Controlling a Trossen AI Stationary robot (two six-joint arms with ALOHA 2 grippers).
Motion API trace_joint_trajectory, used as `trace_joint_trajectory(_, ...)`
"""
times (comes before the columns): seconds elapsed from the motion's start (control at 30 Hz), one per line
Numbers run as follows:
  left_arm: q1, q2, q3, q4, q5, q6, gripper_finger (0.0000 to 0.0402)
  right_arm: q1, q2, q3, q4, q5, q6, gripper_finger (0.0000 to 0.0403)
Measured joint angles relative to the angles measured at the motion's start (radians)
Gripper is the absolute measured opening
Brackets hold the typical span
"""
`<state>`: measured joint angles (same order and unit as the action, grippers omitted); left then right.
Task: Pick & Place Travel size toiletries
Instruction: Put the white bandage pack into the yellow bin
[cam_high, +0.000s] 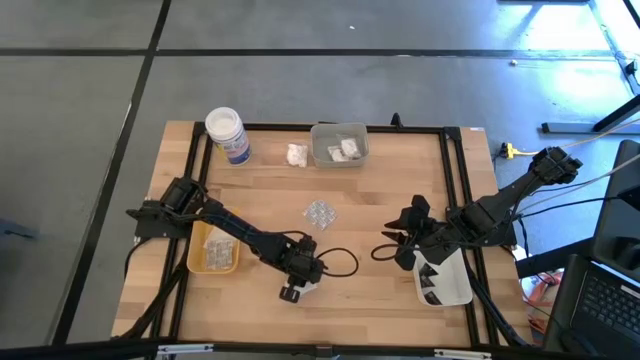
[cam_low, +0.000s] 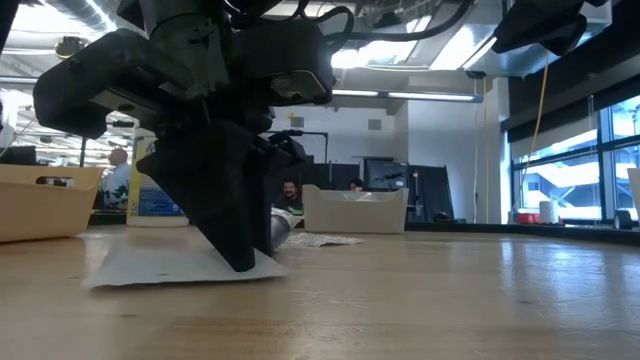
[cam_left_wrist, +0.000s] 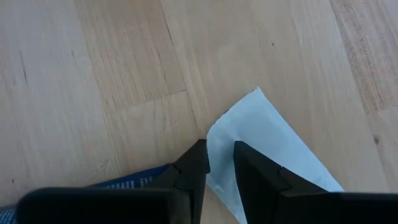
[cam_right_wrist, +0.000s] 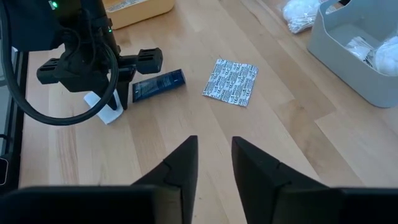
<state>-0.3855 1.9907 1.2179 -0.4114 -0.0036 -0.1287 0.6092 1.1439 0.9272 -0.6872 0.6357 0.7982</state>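
I had the left gripper (cam_high: 295, 290) down on the table near the front edge, its fingers (cam_left_wrist: 193, 171) straddling one edge of a flat white sachet (cam_left_wrist: 264, 146). The jaws stood narrowly apart with the sachet's edge in the gap; whether they had bitten on it yet I could not tell. In the low view the fingertips met the sachet (cam_low: 160, 268), which lay flat on the wood. I judged this the pick step: closing on a thin, flat item. The next move called for a firm pinch on that edge, then a lift clear of the table before carrying it to a tray.

A dark blue tube (cam_right_wrist: 157, 84) lay just beside the sachet, touching or nearly touching the left fingers, and could be nudged or caught in the pinch. The yellow tray (cam_high: 213, 248) sat near the left arm. A printed sachet (cam_right_wrist: 231, 83) lay mid-table, well apart. At the back stood a grey bin (cam_high: 340, 145) with white packets inside, a white lumpy packet (cam_high: 297, 154) beside it, and a white jar (cam_high: 227, 133).

The right gripper (cam_right_wrist: 214, 155) hovered over bare wood by the white tray (cam_high: 445, 285), jaws slightly apart, holding nothing.
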Motion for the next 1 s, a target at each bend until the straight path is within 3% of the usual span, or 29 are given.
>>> trace_joint_trajectory(0.63, -0.001, 0.004, 0.047, -0.031, 0.000, 0.000, 0.0012, 0.000, 0.000, 0.000, 0.000, -0.023, 0.005, 0.0103)
trace_joint_trajectory(1.0, -0.003, 0.005, 0.091, -0.148, 0.034, -0.008, 0.0005, 0.000, 0.000, 0.000, 0.003, -0.023, 0.006, 0.0108)
